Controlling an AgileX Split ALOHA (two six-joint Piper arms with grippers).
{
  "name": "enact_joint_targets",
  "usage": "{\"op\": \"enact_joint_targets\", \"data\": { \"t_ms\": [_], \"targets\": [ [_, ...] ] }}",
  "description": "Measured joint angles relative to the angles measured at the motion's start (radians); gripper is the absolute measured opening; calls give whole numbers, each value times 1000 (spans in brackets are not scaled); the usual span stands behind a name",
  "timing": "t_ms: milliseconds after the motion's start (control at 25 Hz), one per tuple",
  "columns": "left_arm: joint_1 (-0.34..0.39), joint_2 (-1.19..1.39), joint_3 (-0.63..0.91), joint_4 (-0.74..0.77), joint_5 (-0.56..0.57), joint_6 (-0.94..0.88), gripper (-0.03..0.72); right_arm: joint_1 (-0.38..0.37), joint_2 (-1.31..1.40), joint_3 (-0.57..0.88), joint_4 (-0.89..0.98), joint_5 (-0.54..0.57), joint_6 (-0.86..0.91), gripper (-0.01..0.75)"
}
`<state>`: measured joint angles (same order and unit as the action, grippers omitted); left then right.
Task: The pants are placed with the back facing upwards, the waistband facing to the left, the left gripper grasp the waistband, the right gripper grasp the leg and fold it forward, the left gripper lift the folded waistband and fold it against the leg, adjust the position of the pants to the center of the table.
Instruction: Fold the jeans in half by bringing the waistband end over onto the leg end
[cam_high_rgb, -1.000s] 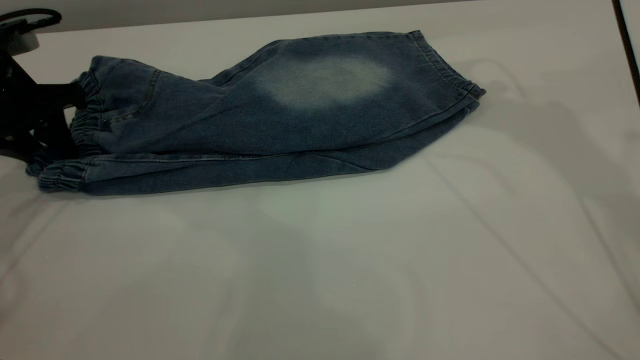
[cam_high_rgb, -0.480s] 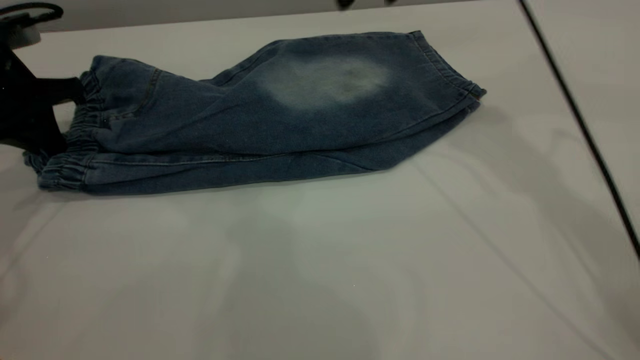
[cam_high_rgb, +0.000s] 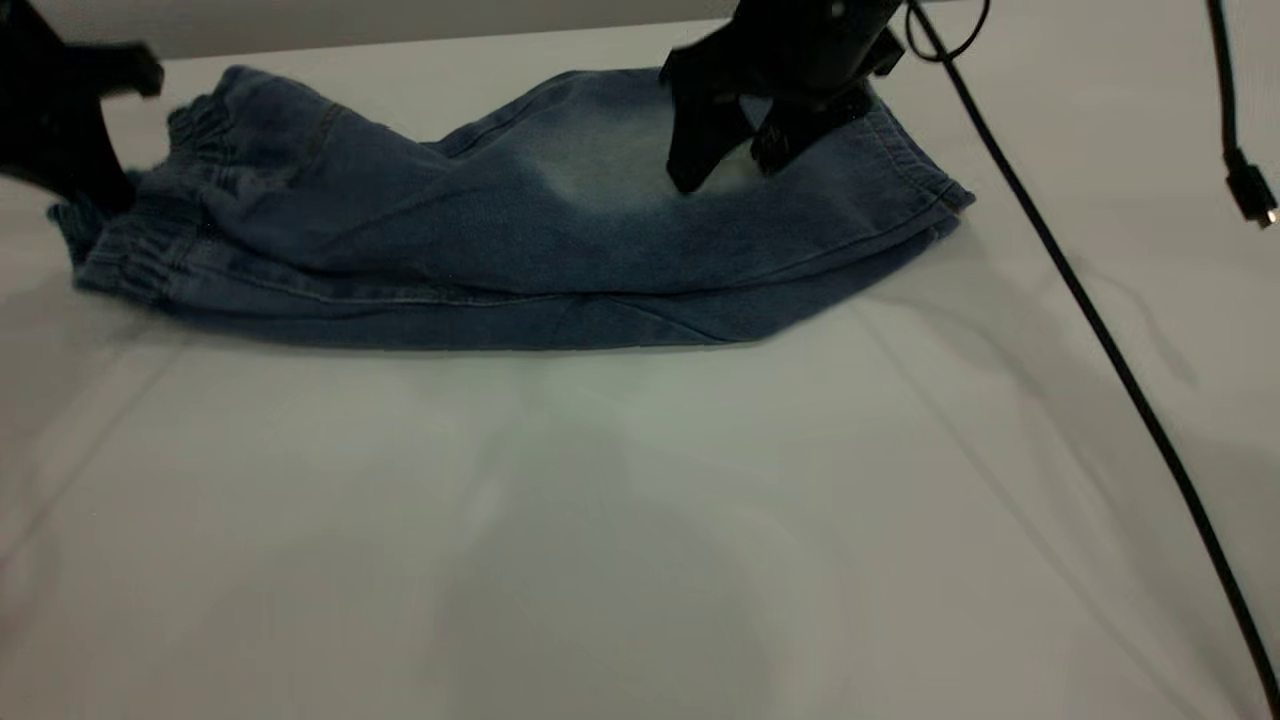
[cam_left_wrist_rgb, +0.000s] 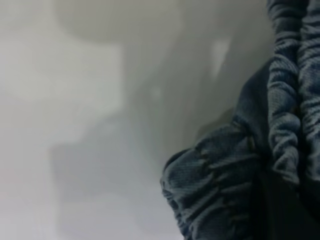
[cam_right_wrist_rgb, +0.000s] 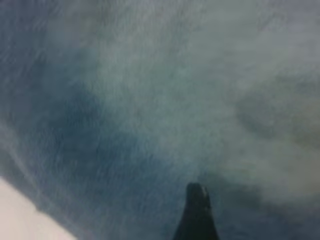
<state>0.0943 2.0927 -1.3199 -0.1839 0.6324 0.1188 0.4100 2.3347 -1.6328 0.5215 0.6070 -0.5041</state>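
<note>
Our left gripper (cam_high_rgb: 105, 180) pinches the pants' (cam_high_rgb: 480, 250) waistband (cam_high_rgb: 150, 230).
Our right gripper (cam_high_rgb: 730, 165) hovers spread above the leg's (cam_high_rgb: 620, 200) faded oval, holding nothing.

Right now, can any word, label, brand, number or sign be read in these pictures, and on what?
None.
Pants: plain denim showing, no tag or print in view.
Right gripper, over the leg's faded patch: black, no readable label.
Left gripper, at the waistband: dark, nothing legible.
Table: unmarked.

blue faded pants (cam_high_rgb: 480, 240) – white-grey table (cam_high_rgb: 640, 520)
</note>
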Motion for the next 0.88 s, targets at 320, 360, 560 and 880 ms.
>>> {"op": "enact_joint_targets", "data": {
  "t_ms": [320,360,560,880],
  "targets": [
    [-8,0,-190,-1,145,21,40,59,6,0,-8,12,1,483],
    [-13,0,-209,-2,162,28,40,71,6,0,-10,14,1,483],
    [-44,-1,-298,-2,216,31,40,123,6,0,-22,26,-1,483],
    [-125,-1,-395,-2,261,34,40,146,5,-1,-69,-2,-2,483]
  ]
}}
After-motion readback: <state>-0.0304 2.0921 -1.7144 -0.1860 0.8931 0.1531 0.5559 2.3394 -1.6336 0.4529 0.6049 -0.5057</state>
